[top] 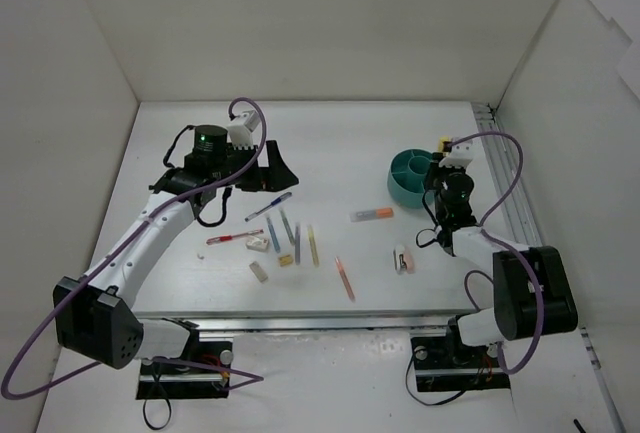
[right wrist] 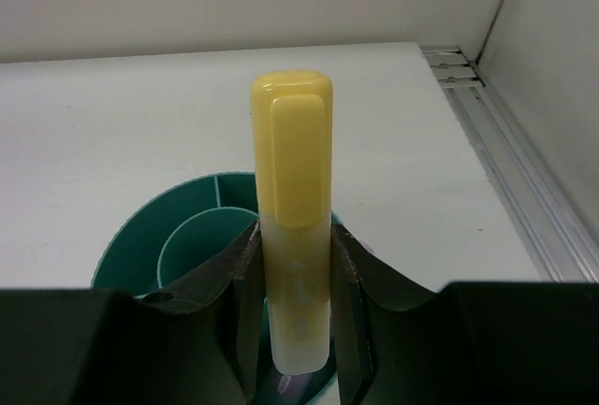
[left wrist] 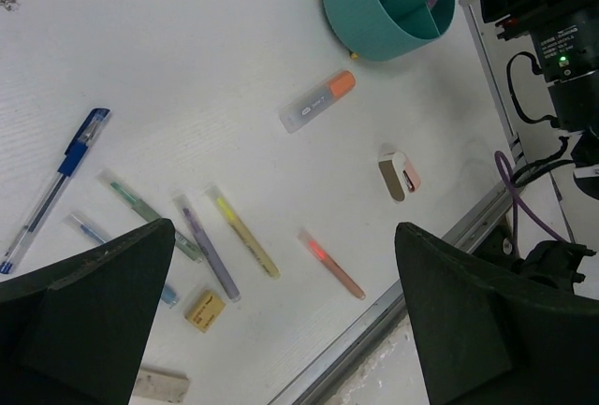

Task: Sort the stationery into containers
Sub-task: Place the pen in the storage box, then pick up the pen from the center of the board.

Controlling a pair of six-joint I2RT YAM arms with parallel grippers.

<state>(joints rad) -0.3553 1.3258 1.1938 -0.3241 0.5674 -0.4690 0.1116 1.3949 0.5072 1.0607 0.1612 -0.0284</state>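
Observation:
My right gripper is shut on a yellow highlighter, held upright over the round teal container, whose divided compartments show below the jaws. From above, that container sits at the right with the right gripper at its rim. My left gripper hangs open and empty above the loose stationery: a blue pen, green marker, purple marker, yellow marker, orange marker, tan eraser and orange-capped highlighter.
A red pen, a white eraser and a pink-and-white item also lie on the white table. White walls enclose the left, back and right. A metal rail runs along the right side and another along the front edge.

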